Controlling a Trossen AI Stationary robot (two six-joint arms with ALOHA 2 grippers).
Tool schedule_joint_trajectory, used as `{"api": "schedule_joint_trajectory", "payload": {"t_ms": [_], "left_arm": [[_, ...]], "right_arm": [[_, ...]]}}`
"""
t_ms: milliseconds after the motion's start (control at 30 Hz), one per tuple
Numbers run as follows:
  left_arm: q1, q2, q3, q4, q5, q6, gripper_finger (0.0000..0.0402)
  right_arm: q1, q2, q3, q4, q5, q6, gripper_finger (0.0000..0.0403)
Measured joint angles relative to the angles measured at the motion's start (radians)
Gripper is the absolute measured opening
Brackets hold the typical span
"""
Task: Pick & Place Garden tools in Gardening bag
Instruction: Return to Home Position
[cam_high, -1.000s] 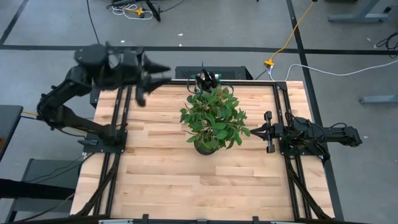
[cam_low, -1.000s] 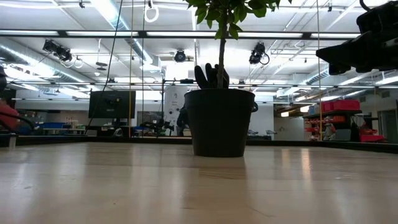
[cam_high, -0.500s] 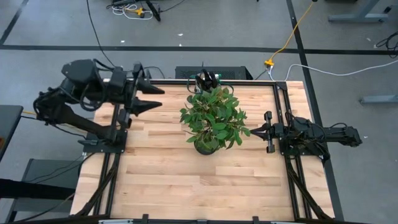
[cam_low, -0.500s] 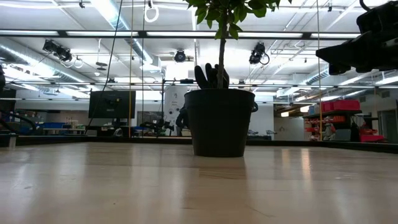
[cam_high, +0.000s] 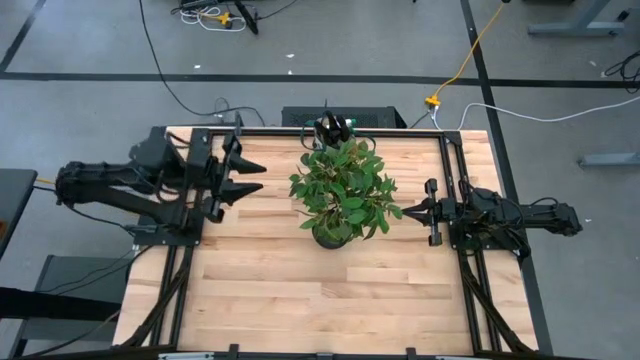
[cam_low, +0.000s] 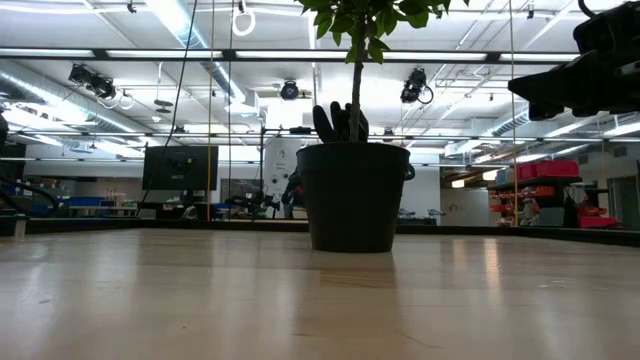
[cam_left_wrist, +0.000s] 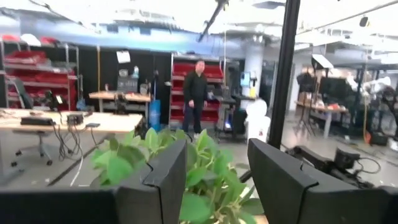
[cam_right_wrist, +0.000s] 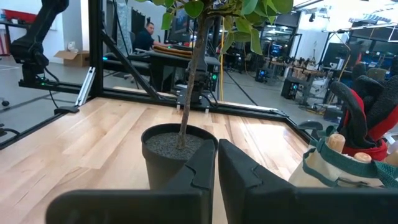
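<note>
The gardening bag (cam_right_wrist: 328, 173) stands at the table's far edge, behind the potted plant (cam_high: 341, 193); from above only its dark top (cam_high: 333, 128) shows. The garden tools stick out of its top: red-and-black gloves (cam_right_wrist: 365, 111) and wooden handles (cam_right_wrist: 336, 142). In the low view the glove fingers (cam_low: 337, 122) rise behind the pot. My left gripper (cam_high: 262, 176) hovers open at the table's left side, pointing level at the plant with nothing between its fingers. My right gripper (cam_high: 404, 211) waits shut at the plant's right side.
The plant's dark pot (cam_low: 353, 195) stands mid-table, and its leaves (cam_left_wrist: 199, 168) fill the space ahead of my left gripper. Black frame rails (cam_high: 185, 260) run along the table's left and right sides. Bare wood (cam_high: 320, 300) lies toward the near edge. A person (cam_left_wrist: 198, 93) stands far off.
My left gripper has come down from high above the far left corner and swung toward the table's near edge. It now points level at the plant, its fingers as far apart as before. The plant and the right arm have kept still.
</note>
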Motion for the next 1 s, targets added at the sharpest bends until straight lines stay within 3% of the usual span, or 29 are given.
{"api": "schedule_joint_trajectory", "payload": {"t_ms": [133,667,1000], "left_arm": [[0.011,-0.073,-0.181,0.158,-0.027,-0.001,0.0177],[0.059,-0.421,-0.731,0.405,-0.087,-0.053,0.0177],[0.012,-0.645,-0.960,0.463,-0.104,-0.078,0.0177]], "right_arm": [[0.000,0.000,0.000,0.000,0.000,0.000,0.0025],[0.000,0.000,0.000,0.000,0.000,0.000,0.0025],[0.000,0.000,0.000,0.000,0.000,0.000,0.0025]]}}
